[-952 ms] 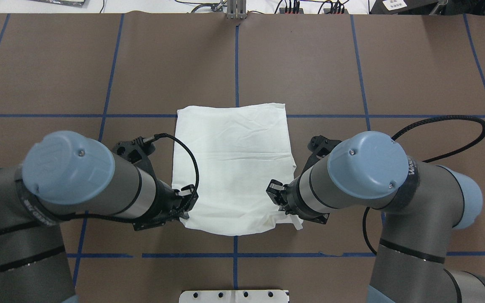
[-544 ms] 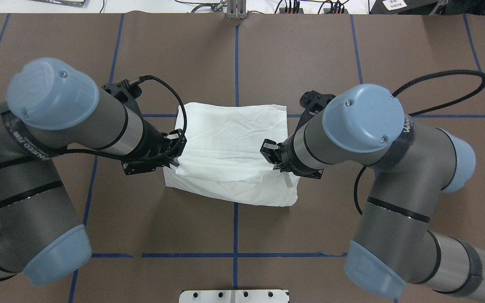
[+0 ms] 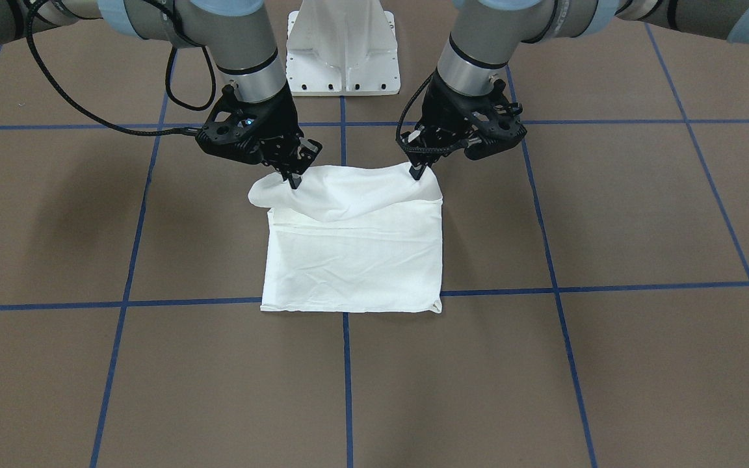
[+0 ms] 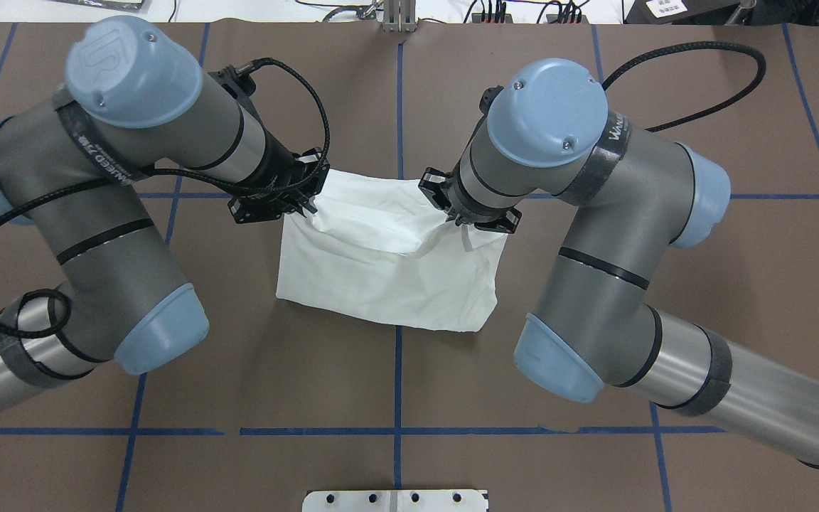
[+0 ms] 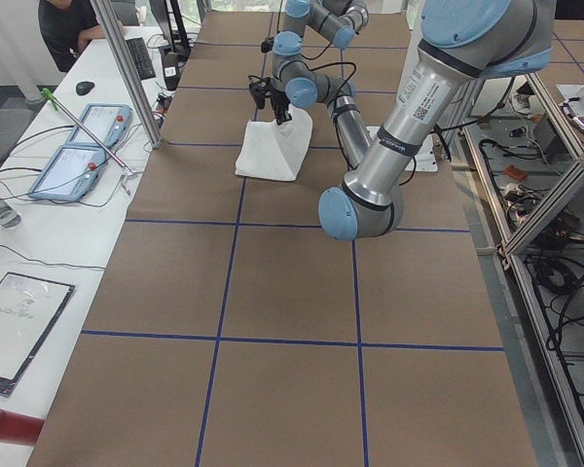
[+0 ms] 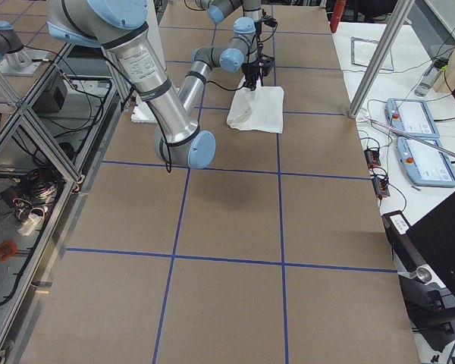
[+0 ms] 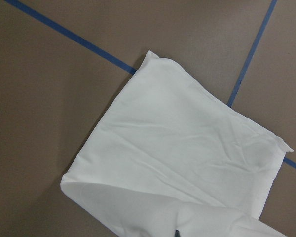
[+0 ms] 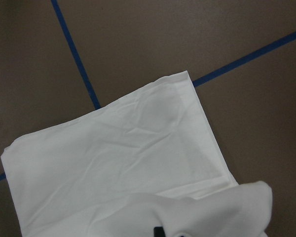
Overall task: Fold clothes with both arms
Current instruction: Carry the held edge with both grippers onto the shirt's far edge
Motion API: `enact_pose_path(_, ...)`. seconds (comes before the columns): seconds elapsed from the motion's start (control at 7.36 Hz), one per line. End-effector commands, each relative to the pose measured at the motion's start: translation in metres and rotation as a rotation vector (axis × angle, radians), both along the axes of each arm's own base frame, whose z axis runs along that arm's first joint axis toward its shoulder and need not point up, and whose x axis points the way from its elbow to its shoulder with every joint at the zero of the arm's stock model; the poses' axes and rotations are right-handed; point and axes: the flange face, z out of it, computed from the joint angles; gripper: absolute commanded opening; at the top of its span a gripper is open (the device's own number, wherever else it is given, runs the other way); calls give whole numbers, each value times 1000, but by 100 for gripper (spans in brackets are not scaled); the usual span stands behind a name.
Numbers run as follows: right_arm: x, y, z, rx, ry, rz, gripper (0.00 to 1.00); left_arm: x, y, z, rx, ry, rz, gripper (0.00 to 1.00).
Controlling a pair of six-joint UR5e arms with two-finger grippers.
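A white shirt (image 3: 355,260), folded into a soft, creased rectangle, lies at the middle of the matte brown table (image 3: 608,214), which is gridded with blue tape lines (image 3: 608,286). Its robot-side edge hangs lifted in a sagging fold between the left gripper (image 3: 417,172) and the right gripper (image 3: 294,181), each apparently pinched tight on a corner of cloth

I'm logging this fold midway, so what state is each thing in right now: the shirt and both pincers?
white shirt: partly folded; far part flat on the table, robot-side edge lifted and sagging between the pincers.
left pincer: shut on one corner of the shirt's lifted edge, raised off the table.
right pincer: shut on the other corner of the lifted edge, raised too.
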Motion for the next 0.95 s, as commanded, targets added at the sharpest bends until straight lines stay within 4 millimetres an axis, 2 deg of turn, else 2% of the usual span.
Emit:
enact_pose_path(0.0, -13, -18, 14, -13, 45, -8, 0, 14, -36, 21, -14, -11, -32, 0)
enact_pose_path(0.41, -42, -37, 34, -30, 53, -18, 0, 34, -62, 46, -22, 2, -53, 0)
enact_pose_path(0.54, -49, -44, 43, -26, 48, -18, 0, 41, -68, 48, -29, -5, -54, 0)
enact_pose_path(0.82, -63, -64, 46, -31, 48, -10, 0, 49, -76, 55, -27, -6, -58, 0)
